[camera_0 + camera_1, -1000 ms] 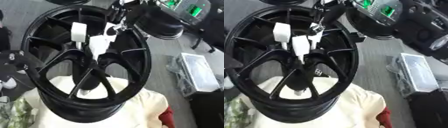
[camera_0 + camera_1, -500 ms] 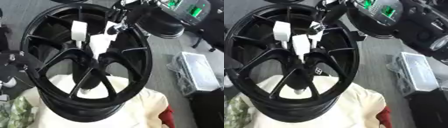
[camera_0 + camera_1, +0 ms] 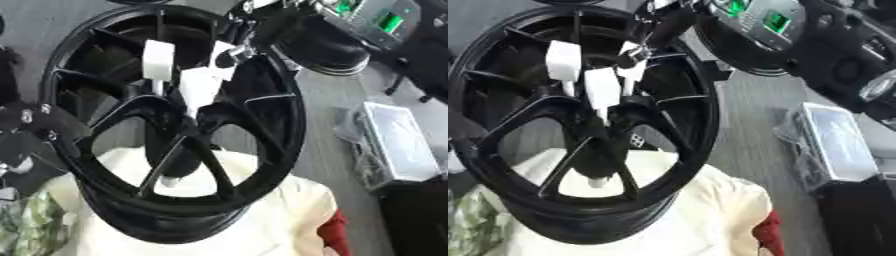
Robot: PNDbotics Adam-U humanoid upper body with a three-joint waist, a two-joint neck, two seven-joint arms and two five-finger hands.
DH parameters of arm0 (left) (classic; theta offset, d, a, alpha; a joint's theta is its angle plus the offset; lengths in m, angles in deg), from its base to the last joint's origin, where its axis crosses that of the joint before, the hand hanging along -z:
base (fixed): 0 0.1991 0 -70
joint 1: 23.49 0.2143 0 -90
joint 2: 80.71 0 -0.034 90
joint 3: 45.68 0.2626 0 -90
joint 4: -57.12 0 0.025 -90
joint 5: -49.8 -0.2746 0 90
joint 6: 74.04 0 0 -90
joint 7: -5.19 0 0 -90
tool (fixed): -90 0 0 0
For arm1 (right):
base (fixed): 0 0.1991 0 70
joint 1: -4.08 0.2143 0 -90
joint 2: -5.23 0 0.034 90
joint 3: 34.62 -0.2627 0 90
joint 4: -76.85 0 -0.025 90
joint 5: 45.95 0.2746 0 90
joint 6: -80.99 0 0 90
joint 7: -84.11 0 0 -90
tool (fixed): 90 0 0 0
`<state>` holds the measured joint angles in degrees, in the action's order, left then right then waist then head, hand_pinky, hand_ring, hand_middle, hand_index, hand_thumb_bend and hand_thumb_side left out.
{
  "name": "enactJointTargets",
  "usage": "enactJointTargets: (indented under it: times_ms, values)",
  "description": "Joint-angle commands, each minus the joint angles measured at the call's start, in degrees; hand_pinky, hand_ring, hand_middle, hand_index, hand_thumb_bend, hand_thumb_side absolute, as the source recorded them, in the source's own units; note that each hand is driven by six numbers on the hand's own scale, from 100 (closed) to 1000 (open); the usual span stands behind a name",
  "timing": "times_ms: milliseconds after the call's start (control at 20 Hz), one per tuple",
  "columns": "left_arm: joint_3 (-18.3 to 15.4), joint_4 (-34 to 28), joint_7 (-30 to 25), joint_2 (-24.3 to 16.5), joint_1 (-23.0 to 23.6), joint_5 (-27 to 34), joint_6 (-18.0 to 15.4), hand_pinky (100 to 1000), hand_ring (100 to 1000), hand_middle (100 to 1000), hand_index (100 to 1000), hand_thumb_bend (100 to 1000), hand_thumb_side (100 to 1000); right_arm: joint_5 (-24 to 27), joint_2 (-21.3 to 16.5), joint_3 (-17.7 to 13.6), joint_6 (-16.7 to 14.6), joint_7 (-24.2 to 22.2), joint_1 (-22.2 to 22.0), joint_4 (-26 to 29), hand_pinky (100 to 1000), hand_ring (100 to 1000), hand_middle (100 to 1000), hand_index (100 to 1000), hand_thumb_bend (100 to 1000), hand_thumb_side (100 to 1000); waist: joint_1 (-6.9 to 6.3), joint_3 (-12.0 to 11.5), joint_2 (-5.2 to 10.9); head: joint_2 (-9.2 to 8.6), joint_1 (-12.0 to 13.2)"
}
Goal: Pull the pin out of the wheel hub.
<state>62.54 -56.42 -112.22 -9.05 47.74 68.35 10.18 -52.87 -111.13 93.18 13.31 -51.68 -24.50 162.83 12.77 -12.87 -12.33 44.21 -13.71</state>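
Standing tilted on a cream cloth (image 3: 289, 220): black wheel (image 3: 175, 130), white pin (image 3: 199, 90) at its hub. Right hand (image 3: 229, 54), from 1 o'clock, pinching the pin's top. Risk, judged: an off-axis pull binds the pin, tips the wheel

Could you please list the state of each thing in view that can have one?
Wheel: standing tilted on the cream cloth, hub facing the camera.
Right hand: white-tipped fingers at the hub, apparently closing on something there; the pin itself cannot be made out.
Left hand: only dark parts show at the wheel's left rim; fingers unclear.
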Motion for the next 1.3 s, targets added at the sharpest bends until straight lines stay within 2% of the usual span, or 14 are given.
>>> enactJointTargets:
  times_ms: [50, 650, 850, 1300]
  values:
    - [-0.17, -1.05, -0.09, -1.54, -0.78, -0.33, -0.18, 617, 761, 662, 722, 100, 772, -0.24, -1.17, -1.19, 0.73, -1.23, 0.64, -0.39, 912, 881, 836, 947, 435, 687, -0.53, -0.01, 0.61, -0.10, -0.09]
    - [-0.02, -1.05, -0.31, -1.74, -0.80, -0.99, -0.41, 618, 763, 663, 721, 100, 774, -0.08, -0.77, -1.40, 0.00, -2.10, 0.76, -1.25, 908, 876, 825, 941, 419, 718, -0.27, -0.30, 0.03, -0.10, -0.24]
    - [0.02, -1.05, -0.39, -1.82, -0.78, -1.21, -0.44, 618, 763, 664, 721, 100, 775, -0.06, -0.70, -1.49, -0.09, -2.33, 0.77, -1.39, 904, 871, 808, 932, 401, 690, -0.13, -0.44, -0.15, -0.10, -0.28]
    - [0.18, -1.05, -0.68, -1.94, -0.72, -1.68, -0.50, 619, 764, 665, 721, 100, 777, -0.83, -0.53, -1.60, -0.41, -2.81, 0.55, -2.51, 893, 864, 801, 925, 431, 650, 0.08, -0.73, -0.41, -0.10, -0.48]
